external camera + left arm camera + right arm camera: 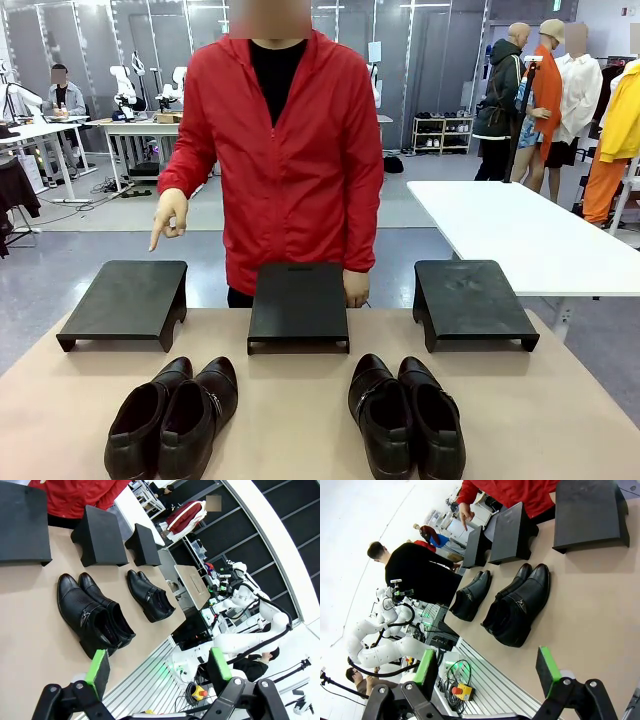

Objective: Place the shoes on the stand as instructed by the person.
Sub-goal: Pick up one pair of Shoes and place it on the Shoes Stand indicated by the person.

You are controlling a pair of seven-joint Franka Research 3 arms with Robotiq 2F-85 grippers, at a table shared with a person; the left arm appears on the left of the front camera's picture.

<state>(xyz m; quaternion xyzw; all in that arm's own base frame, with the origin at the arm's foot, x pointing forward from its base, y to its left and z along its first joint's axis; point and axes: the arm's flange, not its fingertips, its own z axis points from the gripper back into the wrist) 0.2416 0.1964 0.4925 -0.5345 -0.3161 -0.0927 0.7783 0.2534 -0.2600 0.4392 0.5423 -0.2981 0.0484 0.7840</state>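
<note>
Instruction is being given: the person's hand [168, 222] is pointed down at the left stand [125, 300], beside the middle stand [298, 305], so that one is judged the target. No shoe is yet lifted. Both pairs are set on the table [290, 420] on the robot's side of the middle stand, the left pair [172, 415] to its left and the right pair [405, 412] to its right. Toes are turned toward the middle stand and heels toward the robot, each long axis angled slightly inward. The left gripper [158, 662] and right gripper [487, 666] are spread wide and empty. Next, a grasp on one shoe is called for.
</note>
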